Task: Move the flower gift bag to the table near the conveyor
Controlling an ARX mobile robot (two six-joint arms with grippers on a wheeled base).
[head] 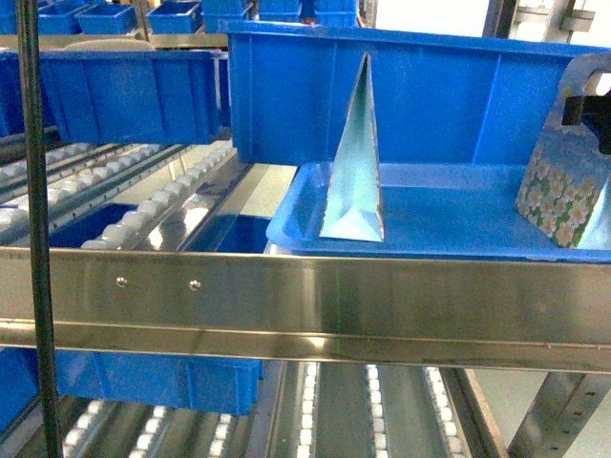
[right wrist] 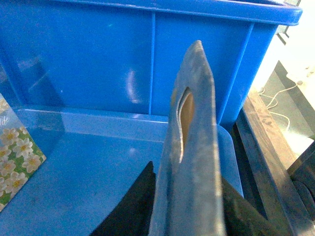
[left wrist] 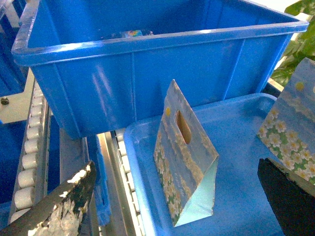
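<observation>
Two flower gift bags stand in a blue tray (head: pixel 449 224) on the conveyor (head: pixel 143 205). The right bag (head: pixel 563 186) has white blossoms, and my right gripper (head: pixel 584 105) holds its top by the handle. In the right wrist view this bag (right wrist: pixel 194 147) is edge-on between the dark fingers (right wrist: pixel 130 206), and the right gripper (right wrist: pixel 189 177) is shut on it. The middle bag (head: pixel 353 162) stands upright on its own. My left gripper (left wrist: pixel 175 164) is open wide and empty, back from this bag (left wrist: pixel 184 157). The table is out of view.
A deep blue bin (head: pixel 420 95) stands right behind the tray, with more bins (head: pixel 124 91) at left. The rack's steel front rail (head: pixel 305 296) crosses below the tray. A dark post (head: pixel 33 239) rises at the left. Roller lanes (head: pixel 305 410) run underneath.
</observation>
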